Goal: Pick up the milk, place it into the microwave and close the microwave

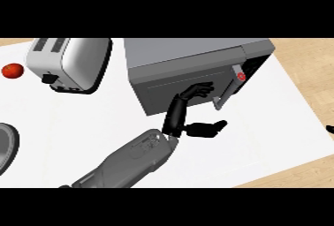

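The grey microwave (195, 53) stands at the back of the white counter, with a red button (240, 75) on its right side. Its door (163, 86) is swung almost against the body, the handle edge (222, 96) still standing slightly out. My left hand (176, 115) is open, its fingers (198, 91) laid against the door's front and the thumb pointing right. No milk shows anywhere; the door hides the microwave's inside. Of my right hand only a black tip (330, 129) shows at the right edge.
A white toaster (68, 64) stands at the back left, with a red round fruit (13, 70) beside it. A dark round rim (8, 148) shows at the left edge. The counter's (274, 132) right and front edges meet wooden floor.
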